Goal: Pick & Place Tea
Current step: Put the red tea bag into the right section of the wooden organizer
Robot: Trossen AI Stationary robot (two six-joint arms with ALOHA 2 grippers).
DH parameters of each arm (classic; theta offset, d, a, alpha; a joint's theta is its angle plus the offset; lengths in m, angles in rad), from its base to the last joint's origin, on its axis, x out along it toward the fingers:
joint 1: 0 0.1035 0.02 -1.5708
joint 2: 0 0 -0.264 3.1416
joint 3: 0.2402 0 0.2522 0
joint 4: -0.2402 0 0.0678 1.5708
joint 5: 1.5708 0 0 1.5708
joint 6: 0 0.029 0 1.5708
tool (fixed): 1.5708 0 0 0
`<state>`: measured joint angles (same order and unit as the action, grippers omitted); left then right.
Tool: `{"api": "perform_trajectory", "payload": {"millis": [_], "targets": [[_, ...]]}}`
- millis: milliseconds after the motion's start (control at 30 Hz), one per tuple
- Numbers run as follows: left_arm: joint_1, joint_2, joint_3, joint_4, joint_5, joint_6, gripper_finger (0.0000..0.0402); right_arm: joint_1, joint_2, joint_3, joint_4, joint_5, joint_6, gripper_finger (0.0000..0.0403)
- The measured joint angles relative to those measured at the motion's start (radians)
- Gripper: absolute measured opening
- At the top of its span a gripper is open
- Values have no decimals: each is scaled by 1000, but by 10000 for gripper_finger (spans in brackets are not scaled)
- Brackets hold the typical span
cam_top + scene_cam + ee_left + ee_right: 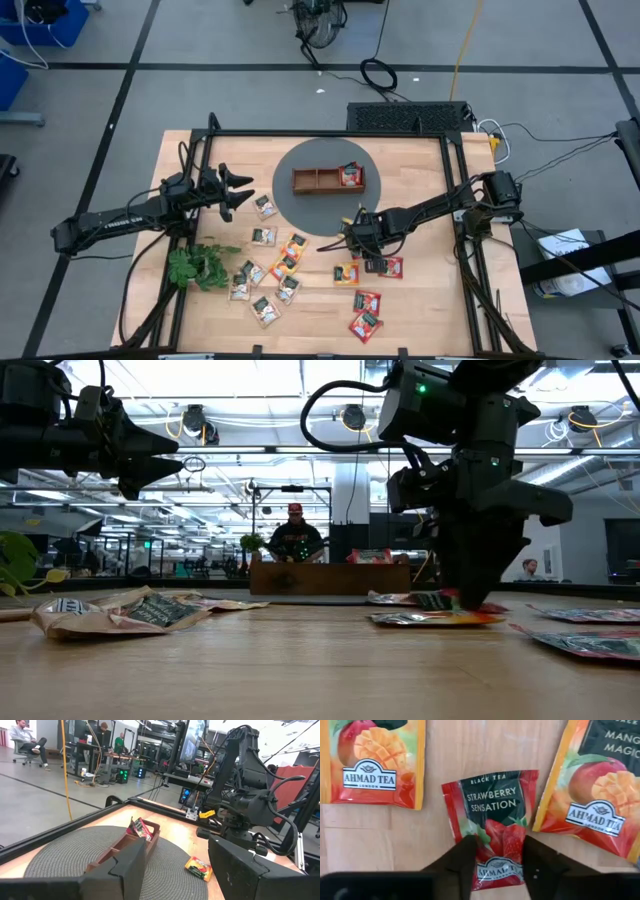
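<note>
A: Nearest thing first?
B: Right wrist view: right gripper [499,855] is down on a red strawberry sachet [492,812] flat on the table [455,760]. Fingers straddle its lower edge, narrowed, touching the foil. A real pinch? Cannot tell. Two orange-yellow mango sachets [372,757] flank it.
A: High view adds what?
B: It places that gripper [362,232] right of centre, just below the round grey mat [290,170]. More sachets [265,305] are scattered toward the near edge, and a leafy sprig [195,265] lies at the left.
A: Left arm?
B: Left gripper [235,190] hangs above the table at the mat's left edge, fingers spread, empty.
A: Farther?
B: A wooden tray [328,180] sits on the mat. Left wrist view shows red sachets [140,827] standing in its end compartment.
A: Beyond?
B: Low view only: a person [293,535] behind the tray.
</note>
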<state>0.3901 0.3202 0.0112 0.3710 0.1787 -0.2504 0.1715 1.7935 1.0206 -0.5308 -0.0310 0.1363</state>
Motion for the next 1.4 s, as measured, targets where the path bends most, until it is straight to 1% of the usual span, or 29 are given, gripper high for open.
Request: {"api": "perform_trajectory", "payload": {"millis": [133,200,233,433,500,667,700,800,833,900,1000,1067,1200,1267,1333,1400], "targets": [[0,0,0,0,0,0,214,0,0,-1,-7,-14,13,58],[0,0,0,0,0,0,214,0,-5,-1,-22,-36,23,25],[0,0,0,0,0,0,214,0,-11,-1,-30,-48,35,16],[0,0,0,0,0,0,214,15,-98,-8,-87,-47,141,11],[0,0,0,0,0,0,214,27,-151,-7,-67,11,157,7],[0,0,0,0,0,0,214,35,-225,-5,47,227,203,7],[0,0,0,0,0,0,214,31,-233,-5,82,278,213,7],[0,0,0,0,0,0,214,15,-235,-5,163,481,230,7],[0,0,0,0,0,0,214,6,-234,-11,197,546,228,7],[0,0,0,0,0,0,214,-19,-228,-33,318,650,218,7],[0,0,0,0,0,0,214,-57,-228,-95,527,725,238,6],[0,0,0,0,0,0,214,-76,-228,-157,703,767,242,6],[0,0,0,0,0,0,214,-128,-228,-315,1084,788,218,6],[0,0,0,0,0,0,214,-160,-228,-390,1219,791,220,6],[0,0,0,0,0,0,214,-193,-229,-444,1296,791,261,5],[0,0,0,0,0,0,214,-220,-229,-466,1305,789,308,5]]}}
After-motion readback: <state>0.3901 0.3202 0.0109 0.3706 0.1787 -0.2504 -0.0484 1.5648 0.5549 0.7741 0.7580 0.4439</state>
